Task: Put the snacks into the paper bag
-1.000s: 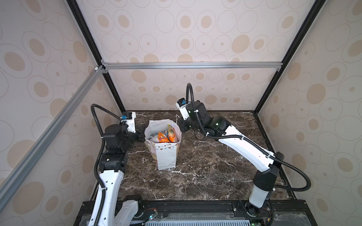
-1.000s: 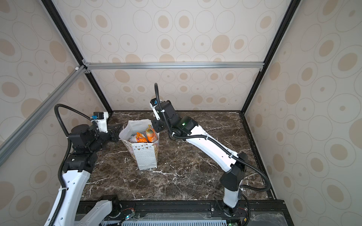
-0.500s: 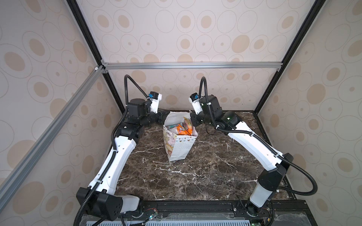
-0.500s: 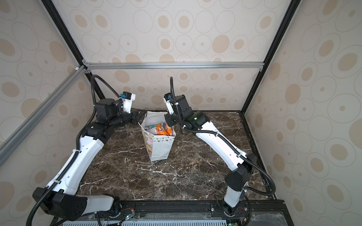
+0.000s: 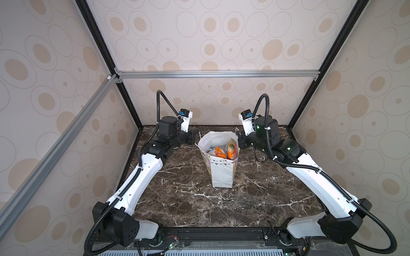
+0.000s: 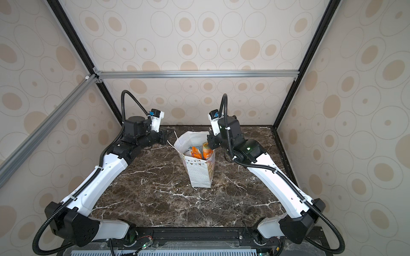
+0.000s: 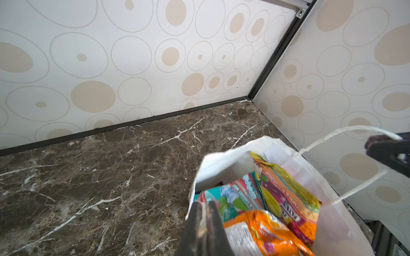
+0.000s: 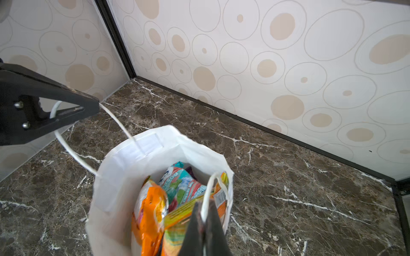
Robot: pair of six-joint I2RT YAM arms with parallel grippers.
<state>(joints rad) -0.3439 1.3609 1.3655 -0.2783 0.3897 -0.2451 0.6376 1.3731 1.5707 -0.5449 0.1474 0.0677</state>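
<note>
My left gripper [image 5: 194,133] is clenched on the left cord handle [image 8: 115,120] of the paper bag [image 5: 221,175], just left of its mouth. My right gripper [image 5: 238,137] is pinched tight on the right cord handle [image 7: 359,186], close against the bag's right rim. The bag stands upright between them, in the far middle of the marble table [image 5: 266,195], with its mouth open. The snacks [image 5: 219,151] sit inside it, with orange, teal and yellow-green pouches showing at the top. Its base seems to rest on the table, though from above I cannot be sure.
</note>
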